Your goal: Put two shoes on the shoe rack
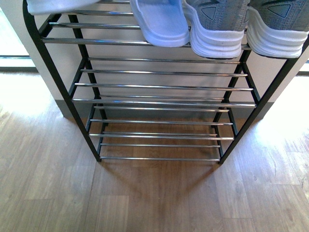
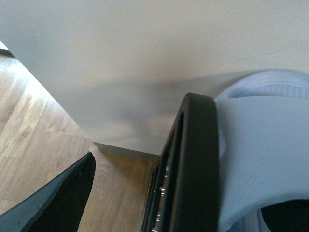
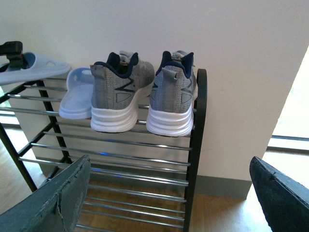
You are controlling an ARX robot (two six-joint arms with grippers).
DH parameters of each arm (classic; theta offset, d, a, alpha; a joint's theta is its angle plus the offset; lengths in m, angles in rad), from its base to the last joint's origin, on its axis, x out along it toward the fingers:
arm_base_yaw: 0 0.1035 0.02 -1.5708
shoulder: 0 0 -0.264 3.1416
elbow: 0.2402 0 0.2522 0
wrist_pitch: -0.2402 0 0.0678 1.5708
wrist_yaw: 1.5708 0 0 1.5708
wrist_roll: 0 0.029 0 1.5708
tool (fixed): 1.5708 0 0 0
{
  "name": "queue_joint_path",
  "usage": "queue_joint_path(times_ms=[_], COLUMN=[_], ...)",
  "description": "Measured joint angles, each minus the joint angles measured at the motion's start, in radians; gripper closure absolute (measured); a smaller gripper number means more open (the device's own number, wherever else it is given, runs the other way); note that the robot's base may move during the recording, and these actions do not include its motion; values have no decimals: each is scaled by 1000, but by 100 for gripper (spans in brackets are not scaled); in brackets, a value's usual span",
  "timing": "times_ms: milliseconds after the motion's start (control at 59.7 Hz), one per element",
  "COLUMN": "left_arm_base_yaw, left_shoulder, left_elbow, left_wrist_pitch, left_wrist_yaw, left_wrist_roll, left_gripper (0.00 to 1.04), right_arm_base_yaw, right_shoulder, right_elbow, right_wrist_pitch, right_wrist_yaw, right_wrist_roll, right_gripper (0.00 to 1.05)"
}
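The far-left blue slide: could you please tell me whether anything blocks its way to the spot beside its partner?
Nothing visible does: the shoe rack has bare top rods between the far-left slide and its partner.

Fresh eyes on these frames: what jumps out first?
The pair of grey knit sneakers with thick white soles stands heels-out at the right end of the black-framed shoe rack's top shelf. Pale blue rubber slides sit to their left, one near the left gripper. The lower silver-rod shelves show no shoes.

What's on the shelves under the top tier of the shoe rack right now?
Nothing: the lower shelves of the shoe rack show bare rods. All shoes sit on the top tier: two sneakers and slides.
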Motion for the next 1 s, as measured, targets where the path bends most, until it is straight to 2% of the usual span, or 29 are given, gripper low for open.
queue_joint_path(times_ms=[268,1005], left_arm_base_yaw=[-30,-38], left_shoulder=[-113,-282], left_elbow=[-157,-351], left_wrist_pitch=[38,114], left_wrist_yaw=[14,29], left_wrist_roll=[16,40], left_gripper=[9,9], right_arm_base_yaw=[0,0], right_shoulder=[0,0], right_elbow=[0,0], right_wrist_pitch=[0,0], right_wrist_yaw=[0,0], right_wrist_roll=[0,0], right_gripper=[9,9])
